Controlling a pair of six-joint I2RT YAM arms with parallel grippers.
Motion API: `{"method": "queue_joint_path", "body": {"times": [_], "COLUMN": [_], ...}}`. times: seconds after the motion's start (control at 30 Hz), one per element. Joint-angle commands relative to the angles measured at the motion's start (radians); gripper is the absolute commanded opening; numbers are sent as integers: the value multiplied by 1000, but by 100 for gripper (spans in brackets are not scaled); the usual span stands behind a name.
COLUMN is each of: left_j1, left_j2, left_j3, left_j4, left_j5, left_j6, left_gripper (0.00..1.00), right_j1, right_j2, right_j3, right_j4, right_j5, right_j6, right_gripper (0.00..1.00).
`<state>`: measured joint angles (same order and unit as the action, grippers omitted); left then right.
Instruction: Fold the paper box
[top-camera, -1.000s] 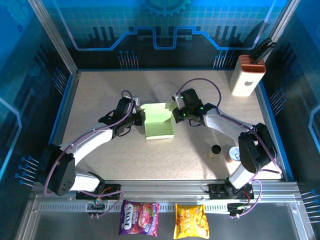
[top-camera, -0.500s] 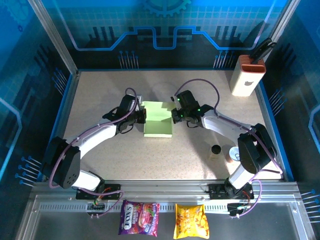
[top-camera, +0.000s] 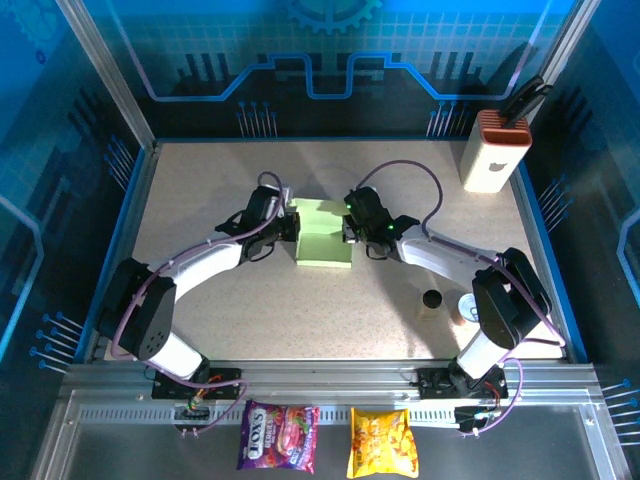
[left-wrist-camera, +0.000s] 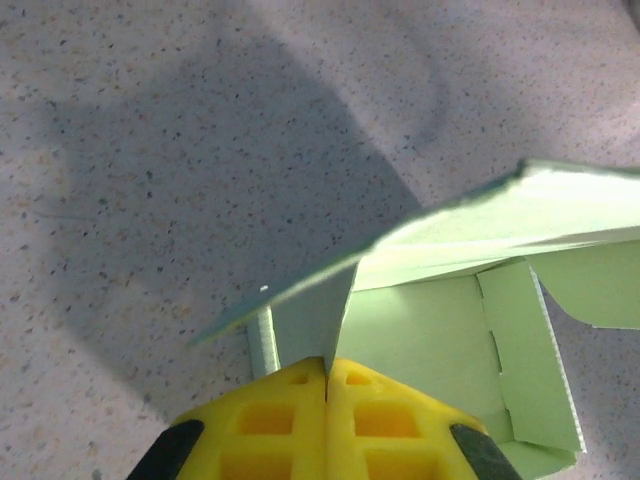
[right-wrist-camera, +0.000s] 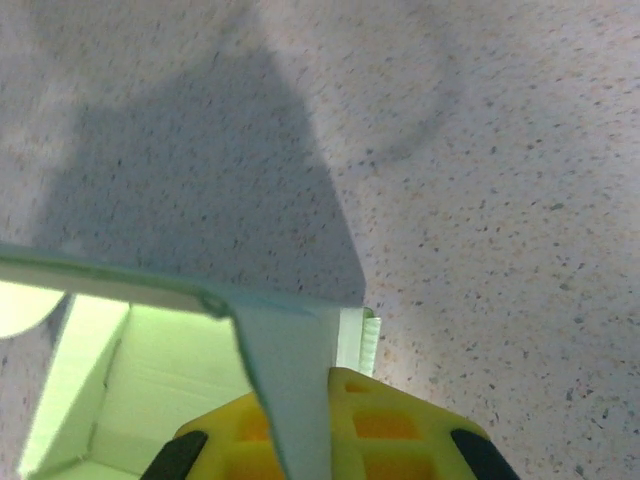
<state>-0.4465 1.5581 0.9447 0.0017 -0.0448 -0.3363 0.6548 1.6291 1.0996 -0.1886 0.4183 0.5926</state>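
since a second ago both arms have reached farther out. the box (top-camera: 322, 240) has slid a little toward the far side with them, and its lid still stands up at the tray's far edge. the left gripper (left-wrist-camera: 327, 372) has gone from slightly parted to fully closed.

nearest me, two packets (top-camera: 278, 435) lie off the table's near edge. mid-table, between the wrists, sits the box: pale green, a shallow tray with its walls up and the lid standing up at its far edge. the left gripper pinches the left side tab flat between its yellow pads, and the right gripper (right-wrist-camera: 300, 395) is clamped on the right tab the same way.

i judge the card light, thin and springy, easy to crease or tear. i'd hold it by the tabs close to a fold line, never mid-panel.

at the far right a white block (top-camera: 493, 152) stands well apart.
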Motion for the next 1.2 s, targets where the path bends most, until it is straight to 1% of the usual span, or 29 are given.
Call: {"method": "queue_joint_path", "body": {"times": [0.0, 0.13, 0.43, 0.67, 0.93, 1.17], "left_j1": [-4, -4, -7, -14, -29, -41], "left_j2": [23, 40, 74, 68, 54, 54], "left_j3": [18, 2, -57, -105, -143, -195], "left_j4": [58, 107, 183, 222, 235, 242], "left_j5": [18, 24, 40, 32, 10, -11], "left_j6": [23, 34, 44, 31, 25, 23], "left_gripper": [6, 6, 9, 9, 14, 17], "right_j1": [17, 34, 57, 75, 98, 114], "right_j2": [17, 37, 73, 84, 84, 108], "right_j3": [-27, -33, -94, -127, -174, -244], "right_j4": [107, 149, 228, 274, 331, 415], "right_j5": [122, 177, 223, 241, 269, 264], "right_j6": [102, 108, 96, 87, 50, 36], "right_gripper": [0, 0, 0, 0, 0, 0]}}
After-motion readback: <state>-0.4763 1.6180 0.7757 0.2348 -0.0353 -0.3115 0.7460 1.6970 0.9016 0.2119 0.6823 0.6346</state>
